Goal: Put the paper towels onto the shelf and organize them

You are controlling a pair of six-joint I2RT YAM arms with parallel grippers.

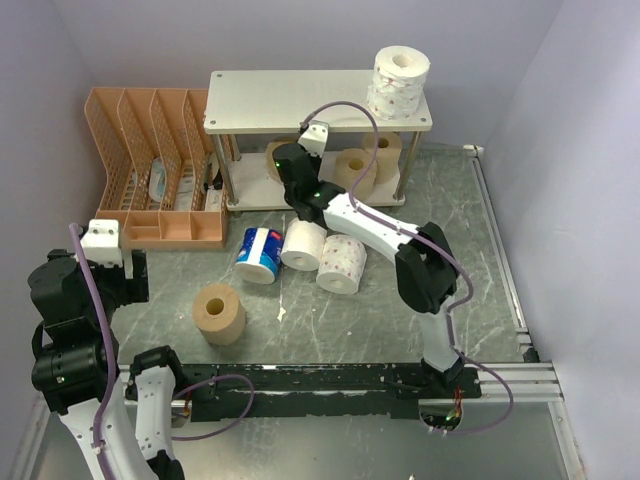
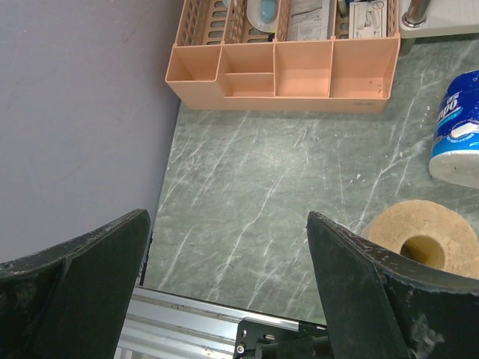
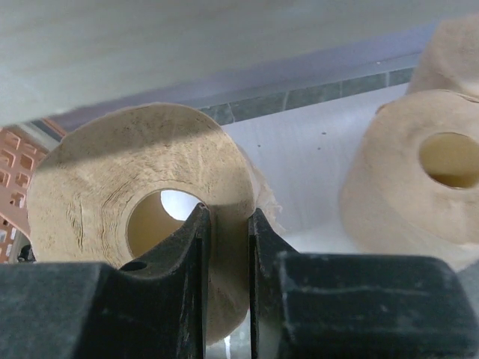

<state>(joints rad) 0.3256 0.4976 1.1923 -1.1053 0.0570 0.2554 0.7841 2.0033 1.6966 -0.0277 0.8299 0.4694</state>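
Note:
The shelf (image 1: 290,100) stands at the back. A white printed roll (image 1: 400,82) sits on its top board. Two tan rolls (image 1: 352,166) stand on the lower board at the right. My right gripper (image 3: 227,224) is shut on the wall of a third tan roll (image 3: 97,194), one finger in its core, under the top board at the lower board's left. On the table lie a blue-and-white roll (image 1: 258,254), two white rolls (image 1: 303,244) and a tan roll (image 1: 219,313). My left gripper (image 2: 224,247) is open and empty over the table's left.
An orange plastic file organizer (image 1: 150,165) stands left of the shelf, against the wall. The shelf's silver legs (image 1: 220,175) flank the lower board. A metal rail (image 1: 330,375) runs along the near table edge. Walls close in on the left, back and right.

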